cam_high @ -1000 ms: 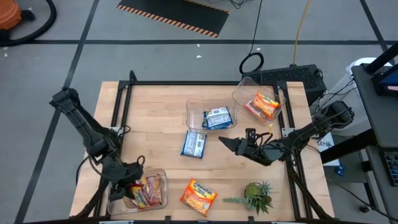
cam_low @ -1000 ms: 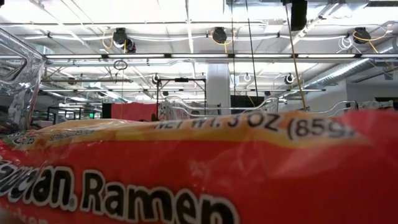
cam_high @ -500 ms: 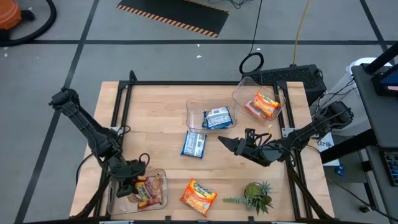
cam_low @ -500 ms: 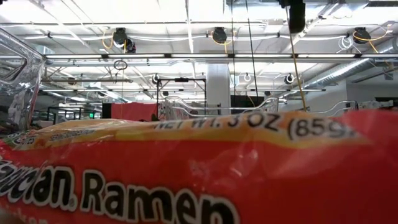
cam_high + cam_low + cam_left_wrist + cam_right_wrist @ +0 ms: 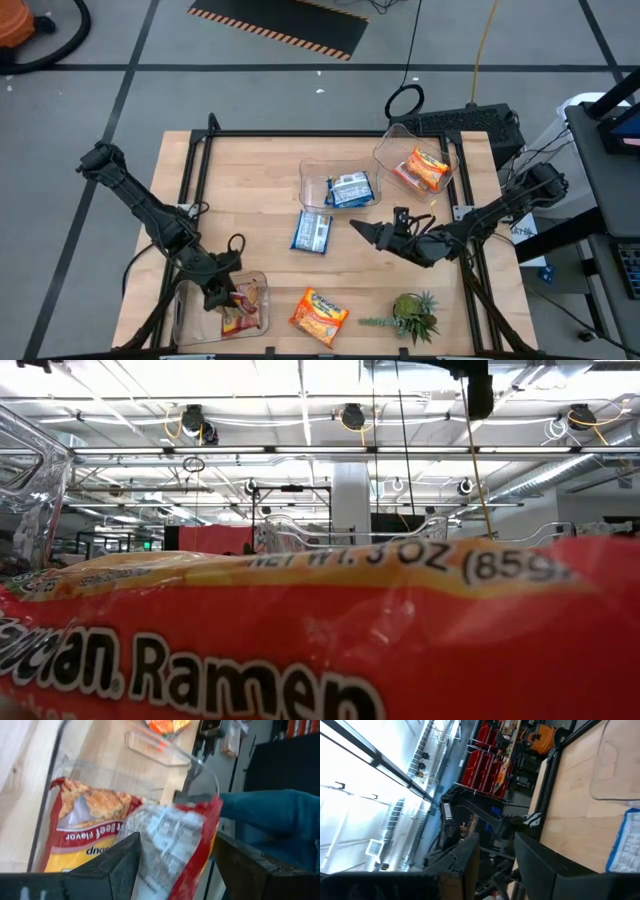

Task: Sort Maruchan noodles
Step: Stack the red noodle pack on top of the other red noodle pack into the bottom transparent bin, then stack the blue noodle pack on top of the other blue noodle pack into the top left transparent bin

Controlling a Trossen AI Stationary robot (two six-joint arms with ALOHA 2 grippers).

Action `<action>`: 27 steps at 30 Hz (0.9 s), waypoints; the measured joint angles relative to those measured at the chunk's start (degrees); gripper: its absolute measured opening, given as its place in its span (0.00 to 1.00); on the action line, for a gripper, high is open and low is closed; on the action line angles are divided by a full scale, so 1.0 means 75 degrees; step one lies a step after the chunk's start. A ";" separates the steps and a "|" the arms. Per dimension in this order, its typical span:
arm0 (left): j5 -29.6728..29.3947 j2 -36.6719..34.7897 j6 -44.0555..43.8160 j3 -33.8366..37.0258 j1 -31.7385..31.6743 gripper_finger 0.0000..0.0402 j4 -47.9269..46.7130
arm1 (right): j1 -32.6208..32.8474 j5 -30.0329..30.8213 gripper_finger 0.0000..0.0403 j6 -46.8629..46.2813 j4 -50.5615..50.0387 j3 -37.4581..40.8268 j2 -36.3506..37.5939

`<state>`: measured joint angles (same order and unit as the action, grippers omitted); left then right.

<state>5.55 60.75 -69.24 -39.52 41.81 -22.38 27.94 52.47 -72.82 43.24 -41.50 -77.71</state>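
Note:
My left gripper (image 5: pixel 222 293) reaches down into the clear bin (image 5: pixel 188 318) at the table's near left corner. In the left wrist view its fingers stand wide apart on either side of a dark red noodle packet (image 5: pixel 170 832), which shows its printed back. That packet leans tilted on another red packet (image 5: pixel 85 822) lying flat in the bin. My right gripper (image 5: pixel 362 230) hovers level over the table's middle right, open, with nothing between its fingers (image 5: pixel 462 860). A blue packet (image 5: pixel 312 232) lies flat on the table beside it. An orange packet (image 5: pixel 318 312) lies near the front edge. My left gripper comes slanting down from the table's left, and the red packet's two side edges (image 5: pixel 137 827) reach out to both fingers. I cannot tell whether the fingers touch it. The packet's lower part rests in the bin on the other packet.
A middle bin (image 5: pixel 320 185) holds a blue packet (image 5: pixel 350 190). A far right bin (image 5: pixel 392 150) holds orange packets (image 5: pixel 425 168). A small green plant (image 5: pixel 415 315) stands at the near right. The orange packet (image 5: pixel 320 640) fills the low view.
My left gripper has moved a little toward the table's right edge and down, over the near left bin, and its wrist has rolled. My right gripper has kept still.

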 joint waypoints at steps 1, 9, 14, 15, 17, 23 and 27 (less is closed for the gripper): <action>-0.0007 -0.0001 -0.0037 -0.0007 -0.0066 0.62 0.0015 | -0.0023 -0.0003 0.29 -0.0014 -0.0057 0.0000 0.0000; -0.0126 -0.0003 -0.0198 -0.0009 -0.0526 0.62 0.0266 | -0.0269 -0.0063 0.29 -0.0729 -0.0954 0.0000 0.0000; -0.0441 -0.0003 -0.0233 -0.0034 -0.0889 0.62 0.0418 | -0.0626 -0.1058 0.29 -0.0749 -0.1209 0.0000 0.0000; -0.0472 -0.0003 -0.0242 -0.0056 -0.0977 0.62 0.0404 | -0.0708 -0.1324 0.29 -0.0746 -0.1250 0.0000 0.0000; -0.0557 -0.0003 -0.0240 -0.0118 -0.1189 0.62 0.0391 | -0.0860 -0.1930 0.29 -0.0737 -0.1299 0.0000 0.0000; -0.1080 -0.0003 0.0026 -0.0379 -0.1731 0.62 0.0393 | -0.1194 -0.3744 0.29 -0.0594 -0.1637 0.0000 0.0000; -0.1593 -0.0003 0.0136 -0.0606 -0.1908 0.62 0.0376 | -0.1266 -0.4647 0.29 -0.0655 -0.2065 0.0000 0.0000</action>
<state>-6.40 60.73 -68.22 -44.07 27.50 -19.57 18.45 17.62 -77.73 27.75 -41.50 -77.71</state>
